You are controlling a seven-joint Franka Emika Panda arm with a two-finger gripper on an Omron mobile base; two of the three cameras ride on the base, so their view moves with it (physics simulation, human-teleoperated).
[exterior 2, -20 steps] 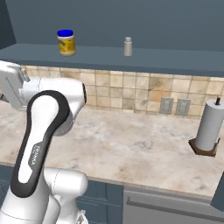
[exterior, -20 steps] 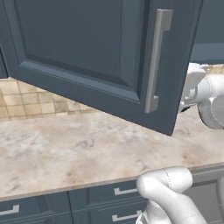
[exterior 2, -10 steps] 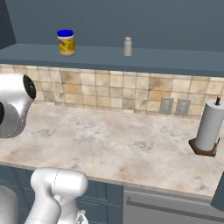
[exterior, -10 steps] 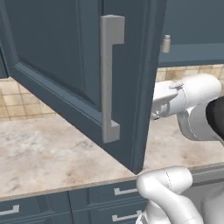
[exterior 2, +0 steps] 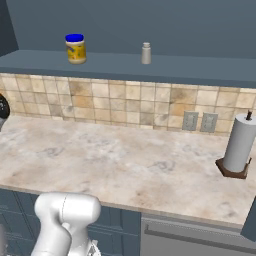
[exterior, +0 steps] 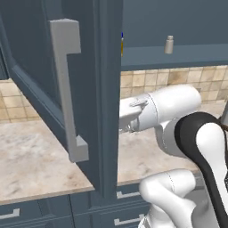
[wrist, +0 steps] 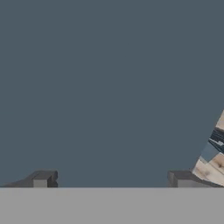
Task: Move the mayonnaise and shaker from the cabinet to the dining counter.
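Up on the wall, the cabinet (exterior: 84, 67) is standing with its dark panelled door swung out toward the room, edge-on in the left base view, its long silver handle (exterior: 67, 89) facing the near left. Below it, the marble-look counter (exterior 2: 125, 160) is running back to the tan tiles, with a paper towel roll (exterior 2: 239, 145) standing at its far right. On the open shelf (exterior 2: 150, 67) the mayonnaise (exterior 2: 75, 48) is sitting toward the left and the shaker (exterior 2: 146, 53) is standing well apart to its right, both upright and untouched. The gripper (wrist: 111, 179) is holding its fingers spread wide with nothing between them, staring close at the flat blue-grey door face. I judge the trouble ahead lies in that door: the arm is tucked right behind its edge, so a careless swing toward the shelf could strike it, and a hasty reach could topple the little shaker or push the jar deeper.
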